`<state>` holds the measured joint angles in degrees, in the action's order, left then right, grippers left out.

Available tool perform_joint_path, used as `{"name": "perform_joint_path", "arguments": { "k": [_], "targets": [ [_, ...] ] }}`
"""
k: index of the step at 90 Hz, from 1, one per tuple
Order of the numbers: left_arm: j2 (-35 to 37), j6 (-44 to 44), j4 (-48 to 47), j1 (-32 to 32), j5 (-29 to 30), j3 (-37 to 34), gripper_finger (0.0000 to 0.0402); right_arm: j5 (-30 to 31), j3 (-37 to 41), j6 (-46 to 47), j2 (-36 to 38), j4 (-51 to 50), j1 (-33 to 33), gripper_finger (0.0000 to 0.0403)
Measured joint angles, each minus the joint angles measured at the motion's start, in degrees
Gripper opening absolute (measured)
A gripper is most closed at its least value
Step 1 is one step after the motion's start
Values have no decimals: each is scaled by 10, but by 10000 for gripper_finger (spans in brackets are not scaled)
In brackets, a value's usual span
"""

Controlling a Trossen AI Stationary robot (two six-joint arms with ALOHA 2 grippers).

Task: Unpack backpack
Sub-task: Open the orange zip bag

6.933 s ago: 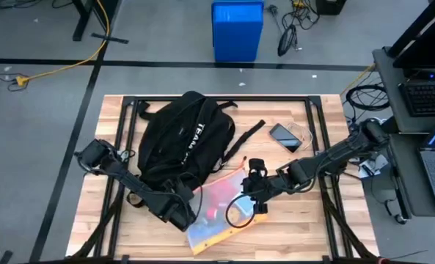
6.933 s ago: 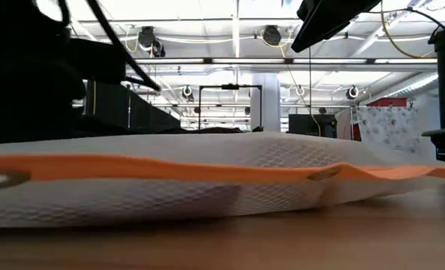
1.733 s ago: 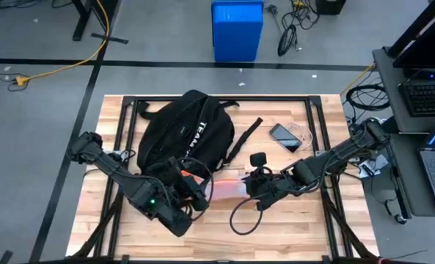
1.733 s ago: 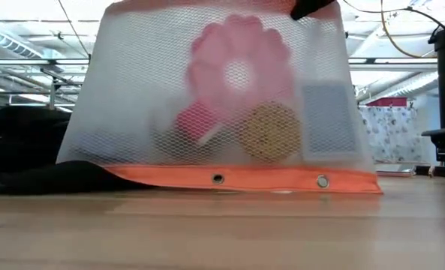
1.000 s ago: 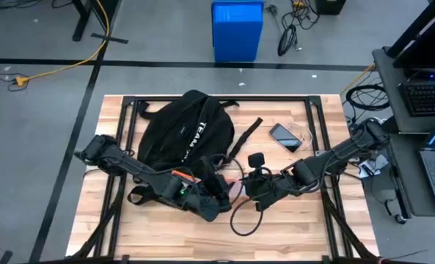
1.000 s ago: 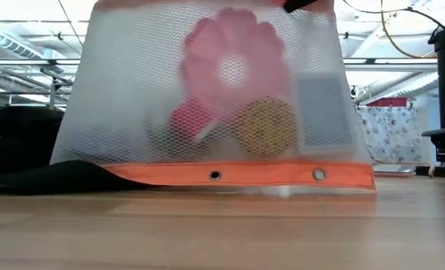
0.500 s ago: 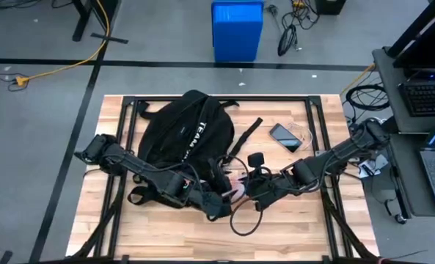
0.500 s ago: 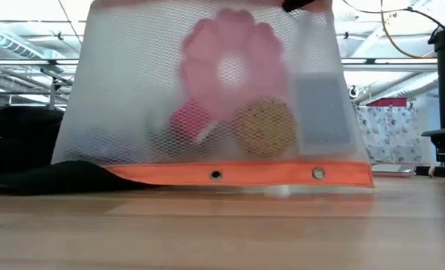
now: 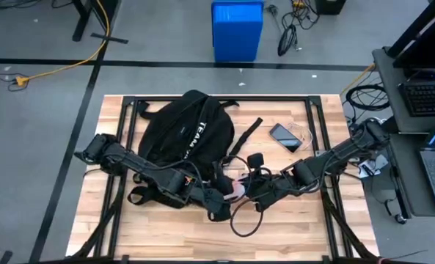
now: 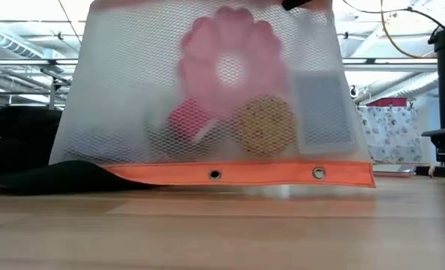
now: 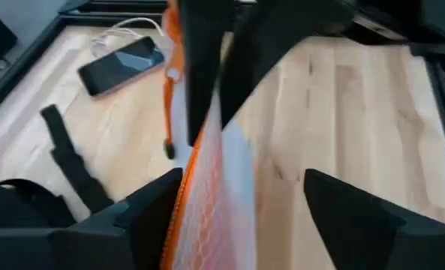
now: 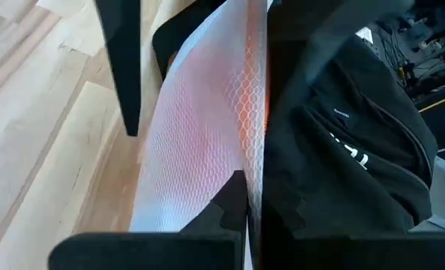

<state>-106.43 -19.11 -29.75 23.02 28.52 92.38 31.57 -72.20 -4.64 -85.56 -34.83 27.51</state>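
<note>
White mesh pouch [image 10: 207, 97] with orange edging, standing upright near the middle of the wooden surface [image 9: 298, 227], orange hem resting on the wood; inside, a pink flower-shaped item [image 10: 230, 67], a red piece [image 10: 188, 120], a round tan disc [image 10: 263, 127] and a grey rectangular card [image 10: 323, 112]. Black fabric backpack [image 9: 184, 139] with white lettering, lying on the far left part of the surface, just behind and beside the pouch, straps trailing toward the centre. Left gripper [image 9: 223, 192] at the pouch's edge, fingers spread to either side of the orange hem, not closed on it. Right gripper [image 9: 248, 189] on the pouch's opposite side, jaws clenched on the mesh. Phone [image 9: 284, 137] with white cable lying on the far right part of the surface, apart from the backpack.
</note>
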Motion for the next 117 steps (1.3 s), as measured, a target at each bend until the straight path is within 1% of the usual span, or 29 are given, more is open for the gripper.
{"name": "perform_joint_path", "arguments": {
  "k": [20,34,39,54,64,77,88,99,110,117],
  "targets": [
    [-10,17,15,-12,-5,1,127,-2,0,-5,0,4,0,0],
    [-13,34,15,-19,-2,1,31,-3,0,0,0,3,0,0],
    [-13,34,15,-19,7,1,11,-3,0,9,0,1,0,0],
    [-13,35,15,-9,33,1,2,2,0,23,0,5,4,0],
    [-13,31,15,5,41,1,0,0,-5,23,0,17,13,11],
    [-13,31,15,29,92,0,0,5,-44,40,0,22,37,34],
    [-16,30,14,50,137,0,0,6,-82,102,2,20,72,54],
    [-23,30,16,71,180,-1,0,1,-86,161,2,11,112,69],
    [-32,37,22,88,213,-1,0,0,-86,222,-2,-45,139,77],
    [-37,44,25,97,217,-1,0,0,-83,283,-5,-90,146,78]
  ]
}}
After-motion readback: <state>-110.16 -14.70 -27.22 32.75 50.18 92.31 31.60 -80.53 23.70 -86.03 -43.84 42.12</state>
